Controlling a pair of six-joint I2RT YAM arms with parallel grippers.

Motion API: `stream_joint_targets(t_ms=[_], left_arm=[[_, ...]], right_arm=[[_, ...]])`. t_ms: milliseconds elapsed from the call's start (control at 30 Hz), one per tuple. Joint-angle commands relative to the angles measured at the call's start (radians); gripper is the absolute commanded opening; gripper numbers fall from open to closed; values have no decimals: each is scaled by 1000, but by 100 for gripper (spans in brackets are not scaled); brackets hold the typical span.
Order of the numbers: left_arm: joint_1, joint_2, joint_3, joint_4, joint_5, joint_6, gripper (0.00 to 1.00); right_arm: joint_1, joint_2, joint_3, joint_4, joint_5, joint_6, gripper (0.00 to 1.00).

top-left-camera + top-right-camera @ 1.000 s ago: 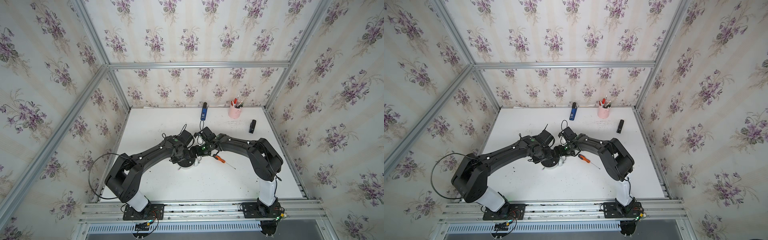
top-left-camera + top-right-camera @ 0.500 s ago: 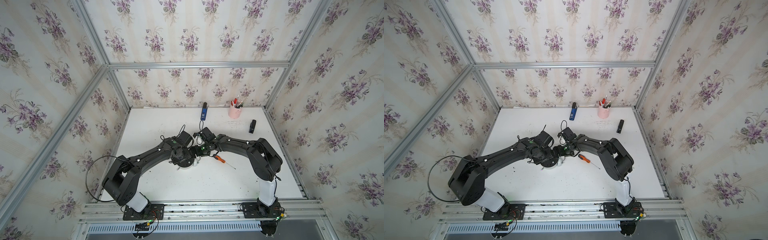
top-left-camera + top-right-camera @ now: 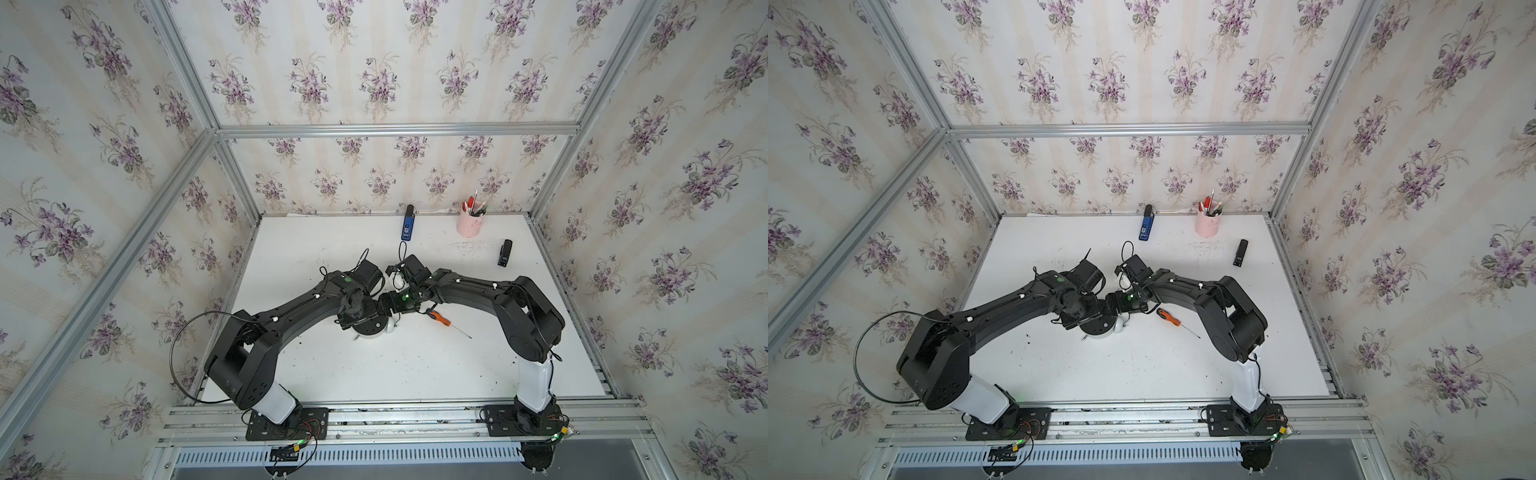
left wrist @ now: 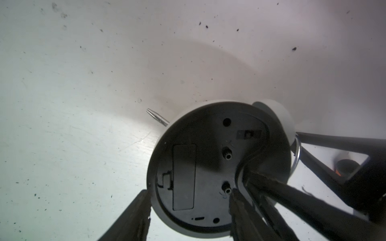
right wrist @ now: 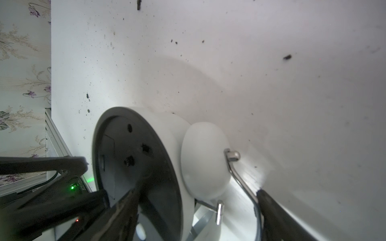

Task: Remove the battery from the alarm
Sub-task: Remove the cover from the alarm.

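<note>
Both arms meet over the alarm (image 3: 371,329), which lies dial-down in both top views. Left wrist view: the left gripper (image 4: 189,192), spread, straddles the closed battery cover (image 4: 183,177), whose long axis runs along the fingers. The battery is unseen, presumably beneath. Right wrist view: the right gripper (image 5: 200,185), spread, brackets the bell (image 5: 204,162) and handle (image 5: 238,179).

The left arm (image 3: 291,311) and the right arm (image 3: 478,291) are showing black links, each one turning into a white sleeve (image 3: 276,401) at the end farthest from the end effector, above a black base plate (image 3: 318,417). Thin black cables (image 3: 171,353) with white clips (image 3: 317,296) are running along them. A green light (image 3: 405,296) is glowing behind the right fingers (image 5: 277,215). The left fingers (image 4: 133,217) are looking black and frayed.
</note>
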Motion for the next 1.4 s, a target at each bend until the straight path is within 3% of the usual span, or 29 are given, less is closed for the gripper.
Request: stream_joint_targets(t_ms=[0, 333, 600, 1367], left_arm=[[5, 19, 2, -7, -18, 21, 64], [24, -1, -12, 105, 7, 11, 64], [25, -29, -3, 79, 36, 32, 64], [23, 14, 8, 10, -18, 55, 63]], right_arm=[[3, 20, -9, -124, 98, -14, 87], [4, 22, -12, -124, 95, -18, 87], [4, 29, -15, -123, 99, -20, 87], [4, 37, -21, -120, 96, -17, 87]])
